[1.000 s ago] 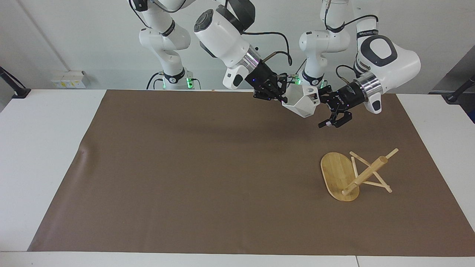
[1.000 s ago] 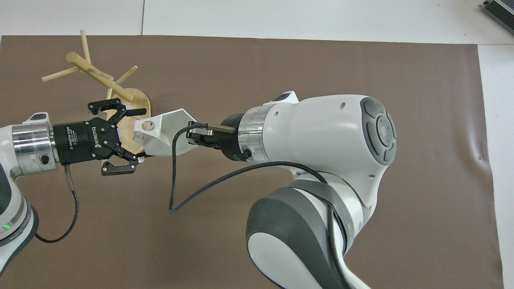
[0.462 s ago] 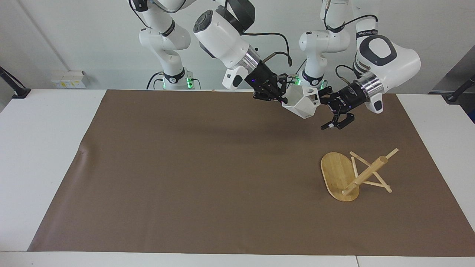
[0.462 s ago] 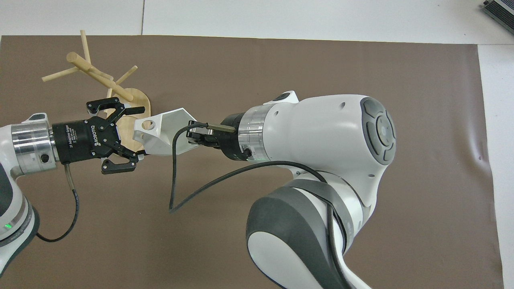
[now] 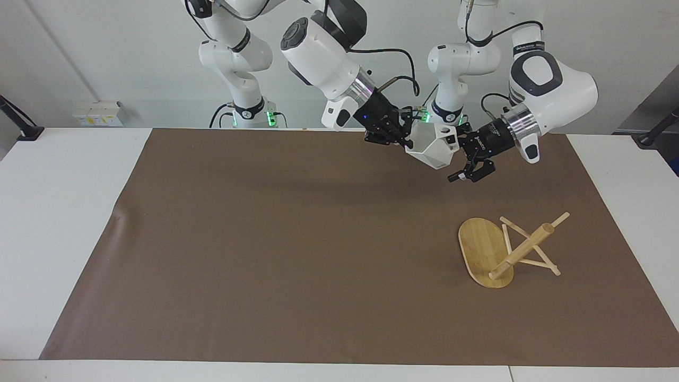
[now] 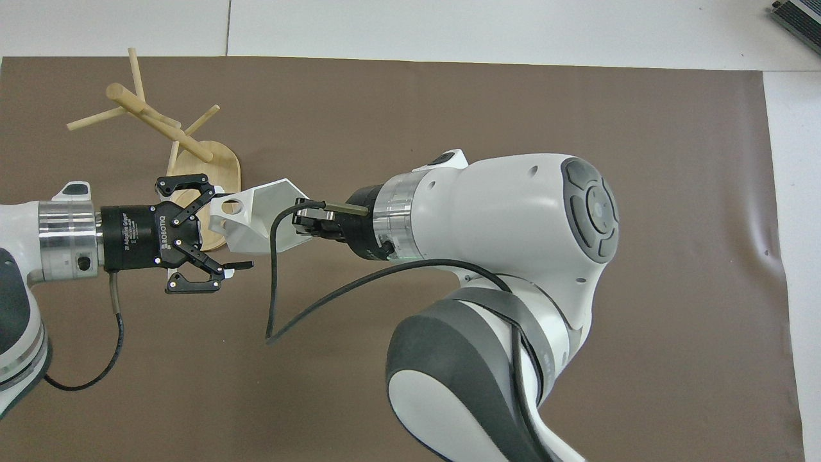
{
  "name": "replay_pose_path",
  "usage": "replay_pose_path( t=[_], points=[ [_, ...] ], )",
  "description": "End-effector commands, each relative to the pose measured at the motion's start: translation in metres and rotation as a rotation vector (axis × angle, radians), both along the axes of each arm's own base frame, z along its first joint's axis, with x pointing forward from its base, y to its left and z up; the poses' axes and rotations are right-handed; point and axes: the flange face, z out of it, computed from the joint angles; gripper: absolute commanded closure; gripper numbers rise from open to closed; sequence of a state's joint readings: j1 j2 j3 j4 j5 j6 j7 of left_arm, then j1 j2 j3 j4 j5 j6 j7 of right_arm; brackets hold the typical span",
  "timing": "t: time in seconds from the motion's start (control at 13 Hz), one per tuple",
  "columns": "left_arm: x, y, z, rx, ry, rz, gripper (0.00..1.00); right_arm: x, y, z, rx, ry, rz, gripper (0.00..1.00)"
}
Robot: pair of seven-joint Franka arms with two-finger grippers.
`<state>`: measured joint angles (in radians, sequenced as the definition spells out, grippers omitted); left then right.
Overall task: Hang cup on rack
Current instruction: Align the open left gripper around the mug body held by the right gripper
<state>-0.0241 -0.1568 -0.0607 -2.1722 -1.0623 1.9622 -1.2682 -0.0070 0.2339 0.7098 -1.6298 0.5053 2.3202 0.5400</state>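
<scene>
now the right claw [image 5: 401, 139] grips the cup [image 5: 432, 148] by its rim, holding it in the air above the brown mat [image 5: 297, 249] on the counter [image 5: 63, 212], over a spot nearer to the robots than the rack [image 5: 504, 249]. over the last second the left claw [image 5: 467, 168], wide open and empty, has closed in from the handle side; its fingers [image 6: 218, 265] now flank the cup's handle end. this reads as a handover about to begin. the rack stands upright on the mat toward the left arm's end, its post vertical and its base flat, so it is ready for hanging.
</scene>
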Motion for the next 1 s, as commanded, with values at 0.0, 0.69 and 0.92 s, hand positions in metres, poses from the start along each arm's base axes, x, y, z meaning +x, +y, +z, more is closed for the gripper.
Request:
replay_pose_path(
  t=[0.0, 0.69, 0.92],
  points=[
    [0.001, 0.006, 0.006, 0.013, 0.000, -0.052, 0.00, 0.001, 0.002, 0.002, 0.025, 0.017, -0.015, 1.00],
    [0.010, 0.025, 0.016, -0.106, 0.028, 0.096, 0.00, 0.004, 0.001, 0.002, 0.031, 0.022, -0.020, 1.00],
    [0.012, 0.015, 0.021, -0.124, 0.037, 0.141, 0.00, 0.006, 0.001, 0.006, 0.060, 0.005, -0.049, 1.00]
  ],
)
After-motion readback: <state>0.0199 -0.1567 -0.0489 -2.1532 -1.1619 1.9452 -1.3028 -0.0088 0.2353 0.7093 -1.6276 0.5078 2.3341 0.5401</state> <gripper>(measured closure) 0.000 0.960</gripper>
